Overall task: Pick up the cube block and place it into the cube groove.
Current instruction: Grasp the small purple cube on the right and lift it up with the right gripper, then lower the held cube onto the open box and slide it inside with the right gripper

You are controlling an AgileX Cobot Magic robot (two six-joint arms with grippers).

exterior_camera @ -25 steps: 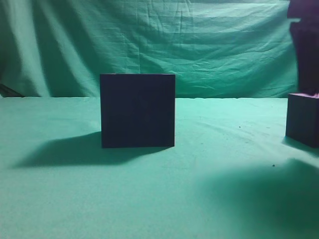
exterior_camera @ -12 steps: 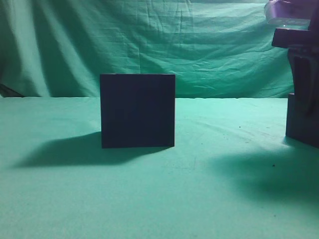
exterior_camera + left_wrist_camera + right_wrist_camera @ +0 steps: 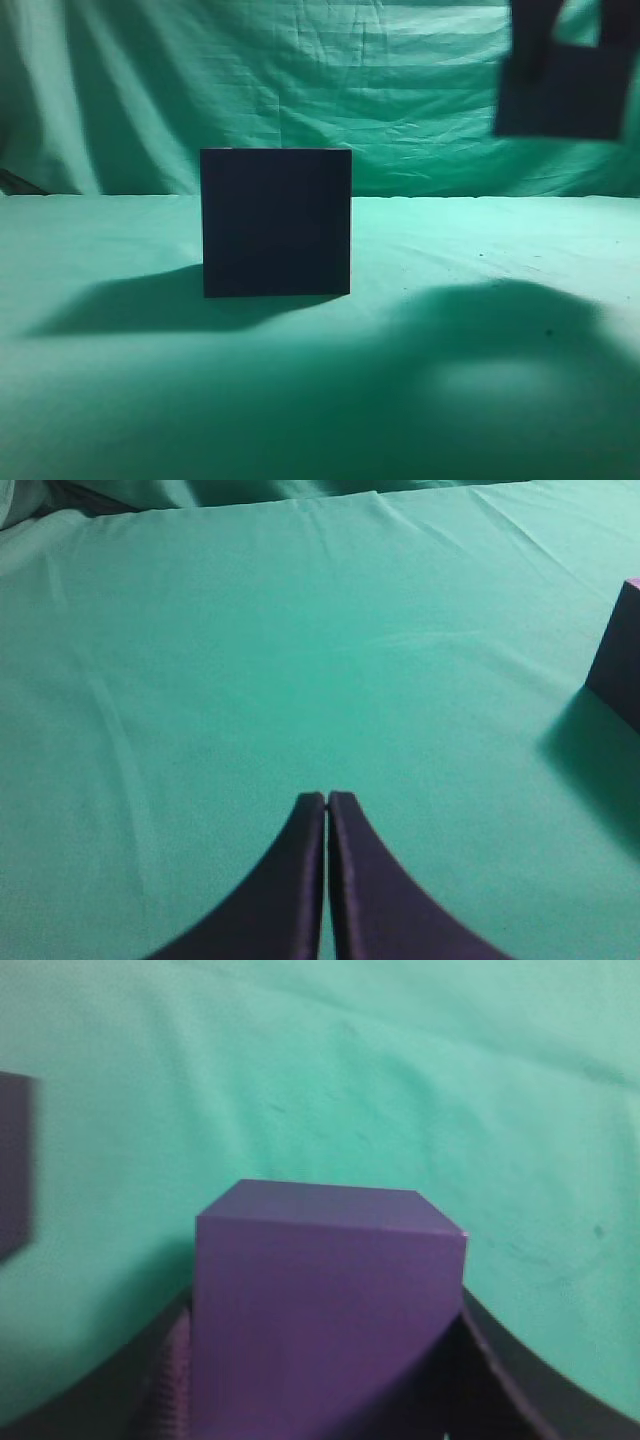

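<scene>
My right gripper [image 3: 570, 45] is shut on the small dark purple cube block [image 3: 560, 92] and holds it high in the air at the upper right, well above the green cloth. In the right wrist view the cube block [image 3: 325, 1310] fills the space between the fingers [image 3: 165, 1380]. The large near-black box [image 3: 276, 222] with the cube groove stands on the cloth left of centre; its opening is hidden. An edge of it shows in the right wrist view [image 3: 14, 1165] and in the left wrist view [image 3: 618, 660]. My left gripper [image 3: 327, 800] is shut and empty over bare cloth.
A green cloth covers the table [image 3: 120, 400] and hangs as a backdrop [image 3: 300, 80]. The held cube and arm cast a broad shadow [image 3: 500, 320] on the cloth to the right of the box.
The right gripper came down on the cube at the right edge, closed on it, and has lifted it up and to the left. The box and left gripper stayed still.
</scene>
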